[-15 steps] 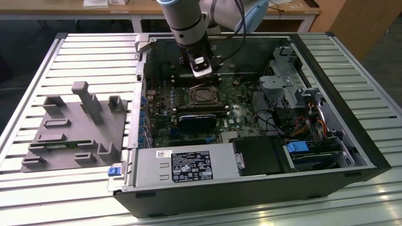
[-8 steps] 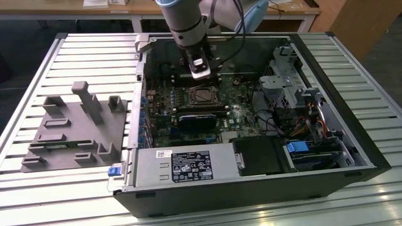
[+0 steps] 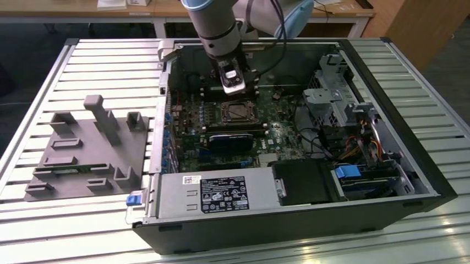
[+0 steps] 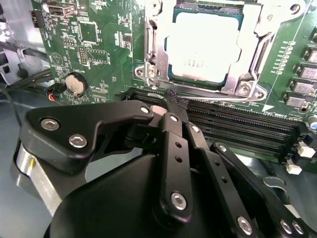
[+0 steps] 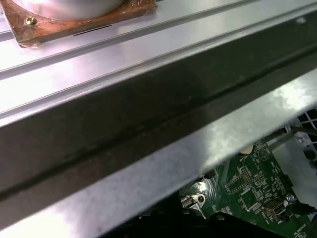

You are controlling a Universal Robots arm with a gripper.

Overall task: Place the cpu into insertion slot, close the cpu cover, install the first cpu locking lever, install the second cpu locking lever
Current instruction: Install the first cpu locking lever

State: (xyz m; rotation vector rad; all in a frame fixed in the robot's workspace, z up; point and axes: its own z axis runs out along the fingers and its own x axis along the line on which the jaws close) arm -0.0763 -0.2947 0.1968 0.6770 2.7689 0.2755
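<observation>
Hovering near insertion slot (image 3: 219,113), jaws together, cpu (image 4: 203,47) seated, cpu cover (image 4: 151,47) down

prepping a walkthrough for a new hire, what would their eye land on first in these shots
First the open computer case, with the gripper hanging inside it by the insertion slot. In the second wrist view the bright cpu sits in that slot, framed by the cpu cover, the shut gripper close by. A grey moulded fixture lies to the exterior view's left of the case.
</observation>
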